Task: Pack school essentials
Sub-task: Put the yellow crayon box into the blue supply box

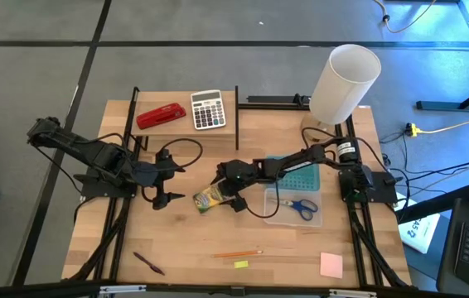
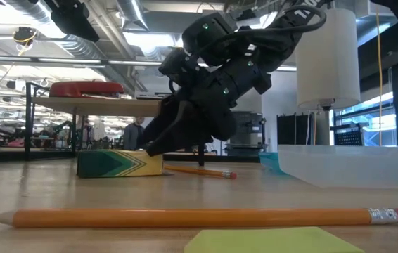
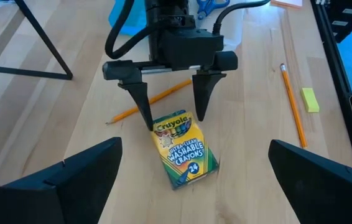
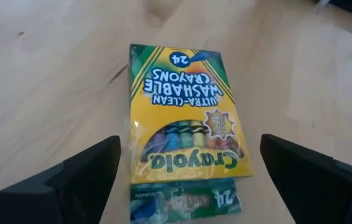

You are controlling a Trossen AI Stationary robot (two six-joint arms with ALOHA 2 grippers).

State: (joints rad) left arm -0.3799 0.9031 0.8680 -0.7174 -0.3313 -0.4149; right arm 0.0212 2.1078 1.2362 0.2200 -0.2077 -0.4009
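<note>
Yellow-green crayon box (image 1: 210, 198) lay flat mid-tabletop, just beside the clear bin (image 1: 299, 217), so you could straddle it. Right gripper (image 3: 170, 115) stood spread over 1 end, gripping nothing. Left gripper (image 1: 166, 180) waited spread nearby.

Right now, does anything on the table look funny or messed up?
Yes. The crayon box lies flat on the table with its end flap hanging open. The right gripper hovers open over it.
</note>
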